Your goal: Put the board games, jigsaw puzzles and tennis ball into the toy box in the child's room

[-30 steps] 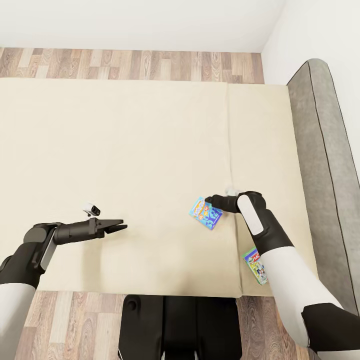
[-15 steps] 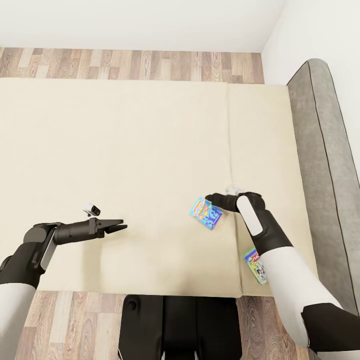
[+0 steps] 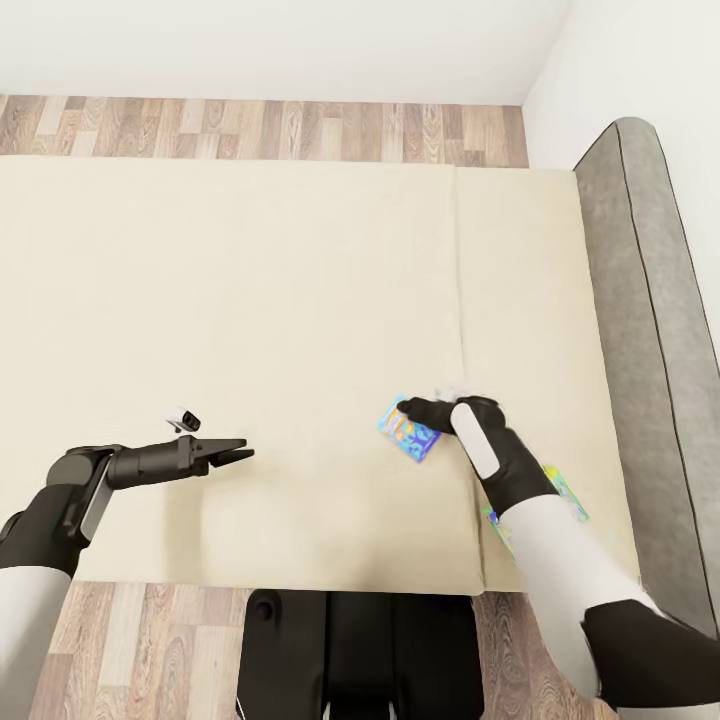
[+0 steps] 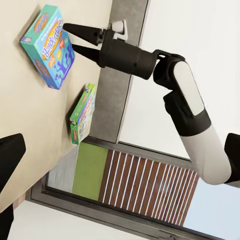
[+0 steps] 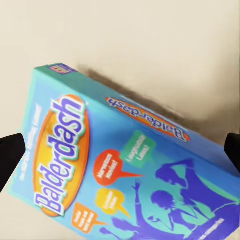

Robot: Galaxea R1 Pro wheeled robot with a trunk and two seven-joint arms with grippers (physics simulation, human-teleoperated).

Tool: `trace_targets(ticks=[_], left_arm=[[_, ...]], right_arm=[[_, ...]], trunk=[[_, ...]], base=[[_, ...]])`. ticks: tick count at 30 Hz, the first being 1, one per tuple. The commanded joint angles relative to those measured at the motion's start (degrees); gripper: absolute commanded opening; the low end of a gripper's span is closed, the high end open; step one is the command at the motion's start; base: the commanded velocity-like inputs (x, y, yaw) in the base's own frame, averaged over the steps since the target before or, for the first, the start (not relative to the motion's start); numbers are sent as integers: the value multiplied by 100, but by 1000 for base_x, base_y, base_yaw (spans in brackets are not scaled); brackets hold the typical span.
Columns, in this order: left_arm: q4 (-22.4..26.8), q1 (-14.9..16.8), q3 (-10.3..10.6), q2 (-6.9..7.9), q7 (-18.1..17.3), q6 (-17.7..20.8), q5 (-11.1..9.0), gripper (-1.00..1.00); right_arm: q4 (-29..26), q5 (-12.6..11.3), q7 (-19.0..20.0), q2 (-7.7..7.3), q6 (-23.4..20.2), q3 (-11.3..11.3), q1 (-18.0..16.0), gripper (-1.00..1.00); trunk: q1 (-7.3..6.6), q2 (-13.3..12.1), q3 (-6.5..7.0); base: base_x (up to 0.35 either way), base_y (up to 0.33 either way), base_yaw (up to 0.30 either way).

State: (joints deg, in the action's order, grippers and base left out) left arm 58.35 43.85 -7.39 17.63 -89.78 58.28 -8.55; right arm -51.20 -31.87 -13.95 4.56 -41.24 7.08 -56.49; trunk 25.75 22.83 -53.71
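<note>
Early stage: right claw (image 4: pixel 75 39) spread wide, poised over blue board game (image 3: pixel 408 436), nothing gripped yet; 2nd game (image 4: pixel 83 113) nearby on bed (image 3: pixel 250 280) untouched, left claw (image 3: pixel 238 453) looks empty.

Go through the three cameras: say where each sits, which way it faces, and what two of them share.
Head: high up, facing down on the bed; both arms show.
Left wrist: by the left claw, facing across the bed at the right claw and two game boxes.
Right wrist: facing down at the Balderdash box.
All share that box.

Bedroom; bed (image 3: pixel 250 300), wood floor (image 3: pixel 250 128)
</note>
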Motion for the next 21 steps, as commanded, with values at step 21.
trace_targets(ticks=[21], left_arm=[[1,1,-1,4,-22,61,2,100]], right_arm=[[385,202,-37,247,101,232,-17,100]], trunk=[[3,9,-6]], base=[[0,0,0]])
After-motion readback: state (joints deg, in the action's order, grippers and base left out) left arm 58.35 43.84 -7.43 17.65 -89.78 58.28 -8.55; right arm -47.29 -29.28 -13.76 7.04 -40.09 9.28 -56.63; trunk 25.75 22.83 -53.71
